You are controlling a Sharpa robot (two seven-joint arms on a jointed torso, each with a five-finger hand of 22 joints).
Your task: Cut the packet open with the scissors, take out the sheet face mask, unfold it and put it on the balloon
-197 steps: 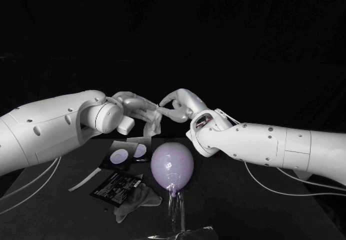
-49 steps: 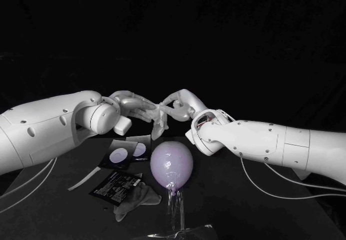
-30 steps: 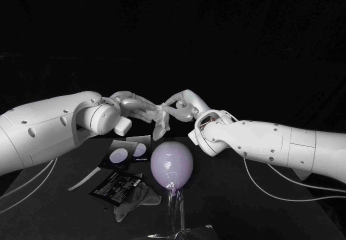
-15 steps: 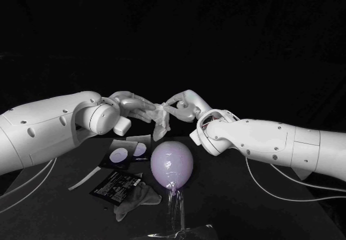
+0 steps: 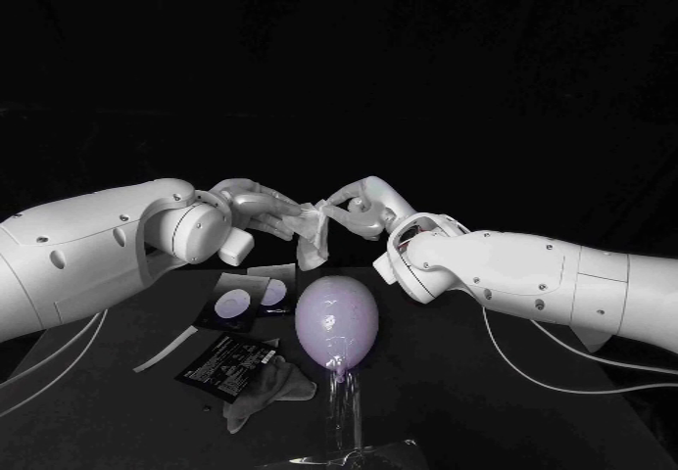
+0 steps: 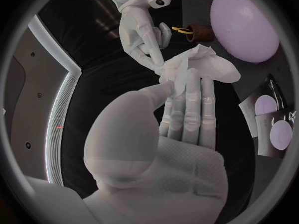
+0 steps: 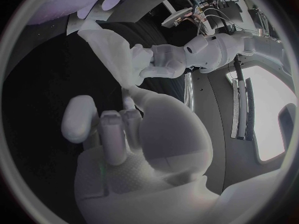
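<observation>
white sheet face mask [image 5: 314, 242] pinched by left robot hand [image 5: 263, 211] and right robot hand [image 5: 364, 202], above balloon [image 5: 336, 319].

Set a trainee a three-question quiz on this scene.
1. Which hand holds the mask? A left only, B right only, C both.
2. True or false: the mask lies on the balloon.
3. Fill in: the balloon stands on a clear ____.
Key: 1 C, the left hand and right hand both grip it. 2 false, it is held up off the balloon. 3 stand.
</observation>
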